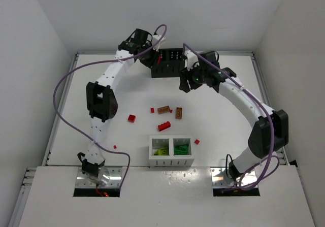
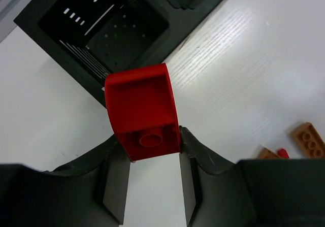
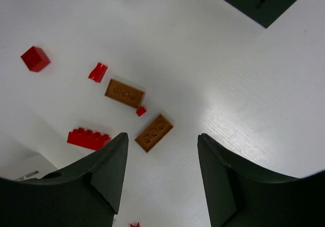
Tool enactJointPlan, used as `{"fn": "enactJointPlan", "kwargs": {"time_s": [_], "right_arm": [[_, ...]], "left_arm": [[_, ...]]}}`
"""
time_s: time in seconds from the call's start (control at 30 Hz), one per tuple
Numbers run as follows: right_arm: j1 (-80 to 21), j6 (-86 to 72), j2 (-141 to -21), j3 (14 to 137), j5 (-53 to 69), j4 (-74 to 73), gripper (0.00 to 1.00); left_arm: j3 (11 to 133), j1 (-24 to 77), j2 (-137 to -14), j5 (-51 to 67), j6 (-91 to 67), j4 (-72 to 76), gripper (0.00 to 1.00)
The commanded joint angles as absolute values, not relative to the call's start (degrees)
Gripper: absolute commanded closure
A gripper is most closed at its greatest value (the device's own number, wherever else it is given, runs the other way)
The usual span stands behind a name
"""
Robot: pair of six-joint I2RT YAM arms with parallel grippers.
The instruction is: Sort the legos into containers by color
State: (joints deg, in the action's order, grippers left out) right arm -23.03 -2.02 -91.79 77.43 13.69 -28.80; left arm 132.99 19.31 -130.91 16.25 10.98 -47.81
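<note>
My left claw (image 1: 155,59) is at the far side of the bench (image 1: 223,125), by the left end of the black box (image 1: 170,67). My right claw (image 1: 186,82) hangs just right of that box. The white box (image 1: 171,160) stands near, green pieces inside, and loose legos (image 1: 163,126) lie between the two boxes.

Left wrist: I'm clamped on a red brick (image 2: 144,110), close by the black box's edge.

Right wrist: my fingers stand apart, holding nothing, above two orange-brown bricks (image 3: 124,93).

A white, faintly grained worktop (image 1: 223,120) is boxed in by plain white walls (image 1: 213,13) on three sides. The light is even.
</note>
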Motion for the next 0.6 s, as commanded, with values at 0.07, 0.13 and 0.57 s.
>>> {"fn": "enactJointPlan", "kwargs": {"time_s": [0.07, 0.13, 0.57], "right_arm": [[-21.7, -4.6, -92.7, 80.7, 7.8, -26.6, 0.42], [-21.7, -4.6, -93.2, 81.2, 7.3, -26.6, 0.42], [-20.6, -4.0, -95.4, 81.8, 7.8, -25.6, 0.49]], "left_arm": [[134.0, 19.3, -130.8, 12.1, 6.5, -38.4, 0.83], [133.3, 19.3, -130.8, 12.1, 6.0, -36.7, 0.83], [132.8, 19.3, -133.7, 12.7, 4.8, -26.8, 0.77]]}}
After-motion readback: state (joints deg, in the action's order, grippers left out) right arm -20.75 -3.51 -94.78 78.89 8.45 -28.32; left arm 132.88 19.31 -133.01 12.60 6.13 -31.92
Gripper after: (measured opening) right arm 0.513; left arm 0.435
